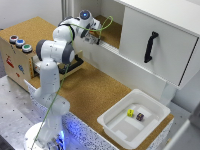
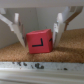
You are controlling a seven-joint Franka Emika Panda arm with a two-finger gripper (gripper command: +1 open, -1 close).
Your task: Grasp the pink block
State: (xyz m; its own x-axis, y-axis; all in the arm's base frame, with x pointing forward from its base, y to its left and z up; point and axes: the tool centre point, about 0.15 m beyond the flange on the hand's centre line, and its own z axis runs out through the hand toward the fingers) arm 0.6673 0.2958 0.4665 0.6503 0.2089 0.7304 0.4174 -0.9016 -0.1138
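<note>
Reddish-pink and marked with a dark L-shaped line on its near face, the pink block [image 2: 40, 42] sits on the cork floor of the open white cabinet [image 1: 155, 42], directly between the two pale fingers [image 2: 62, 24] of my pincer [image 2: 39, 35], which stands spread wide with a finger on either side of the cube and not yet pressing it. From the exterior view my arm reaches up into that cabinet above the cork bench [image 1: 90, 92], well apart from the white tray [image 1: 116, 126] at the exterior view's right, where a yellow cube [image 1: 130, 113] and a dark maroon cube [image 1: 140, 116] lie just beside each other.
</note>
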